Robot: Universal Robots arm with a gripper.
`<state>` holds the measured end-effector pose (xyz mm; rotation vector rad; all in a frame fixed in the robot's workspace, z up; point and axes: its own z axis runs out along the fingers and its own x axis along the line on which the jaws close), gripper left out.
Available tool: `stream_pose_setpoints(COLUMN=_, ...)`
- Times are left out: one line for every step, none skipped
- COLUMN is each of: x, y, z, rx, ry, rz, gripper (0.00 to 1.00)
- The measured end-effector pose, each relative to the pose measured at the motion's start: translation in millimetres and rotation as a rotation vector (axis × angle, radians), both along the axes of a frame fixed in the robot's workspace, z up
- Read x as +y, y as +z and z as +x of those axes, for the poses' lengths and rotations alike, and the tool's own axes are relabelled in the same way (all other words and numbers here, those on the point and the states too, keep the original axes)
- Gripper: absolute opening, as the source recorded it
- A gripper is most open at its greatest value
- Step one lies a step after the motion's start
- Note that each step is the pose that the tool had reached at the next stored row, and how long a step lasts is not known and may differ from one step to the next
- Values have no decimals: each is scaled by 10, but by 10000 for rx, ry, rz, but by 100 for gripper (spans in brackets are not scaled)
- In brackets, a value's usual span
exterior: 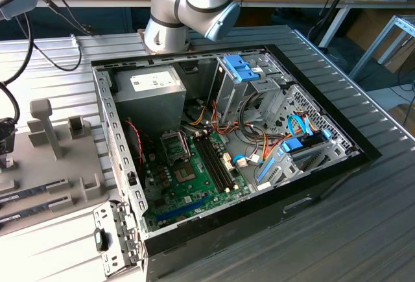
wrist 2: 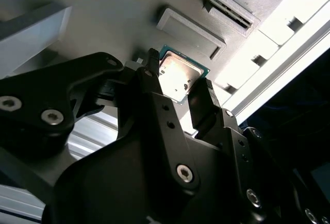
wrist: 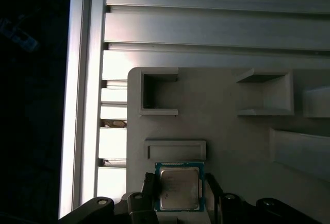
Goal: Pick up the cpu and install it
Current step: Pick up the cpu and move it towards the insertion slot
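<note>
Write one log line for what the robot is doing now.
gripper: at cpu | cpu: over grey tray | grip: unclear | install: not done

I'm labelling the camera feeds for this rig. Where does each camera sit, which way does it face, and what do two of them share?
Exterior view: off the arm, high up, looking down into the open computer case on the ribbed table; the arm's grey joints show.
First wrist view: on the wrist, facing the grey tray squarely; the pincer sits around the cpu.
Second wrist view: on the wrist, looking slantwise past the pincer's black body.
Shared: both wrist views show cpu, pincer, tray.
</note>
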<state>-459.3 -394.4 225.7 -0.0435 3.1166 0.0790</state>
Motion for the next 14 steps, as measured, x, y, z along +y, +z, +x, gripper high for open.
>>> stream_pose_setpoints(x=0, y=3, z=0, rx=0, ry=0, rz=0, gripper=47)
stream_pose_setpoints(x=0, y=6, z=0, rx=-1, ry=0, rz=1, gripper=47)
stream_pose_setpoints(x=0, y=9, z=0, rx=-1, ry=0, rz=1, gripper=47)
stream_pose_setpoints(x=0, y=12, z=0, rx=0, ry=-1, rz=2, gripper=47)
stream_pose_setpoints(x=0, y=17, z=0, rx=-1, ry=0, rz=2, gripper=47)
stream_pose_setpoints(x=0, y=20, z=0, rx=0, ry=-1, rz=3, gripper=47)
stream_pose_setpoints(x=0, y=22, z=0, rx=0, ry=0, rz=4, gripper=47)
stream_pose_setpoints(x=0, y=26, z=0, rx=0, ry=0, rz=5, gripper=47)
stream_pose_setpoints(x=0, y=28, z=0, rx=-1, ry=0, rz=5, gripper=47)
stream_pose_setpoints(x=0, y=31, z=0, rx=0, ry=0, rz=5, gripper=47)
stream_pose_setpoints(x=0, y=34, z=0, rx=0, ry=0, rz=6, gripper=47)
stream_pose_setpoints(x=0, y=36, z=0, rx=0, ry=0, rz=6, gripper=47)
stream_pose_setpoints(x=0, y=39, z=0, rx=0, ry=0, rz=6, gripper=47)
stream_pose_setpoints(x=0, y=41, z=0, rx=-1, ry=-1, rz=7, gripper=47)
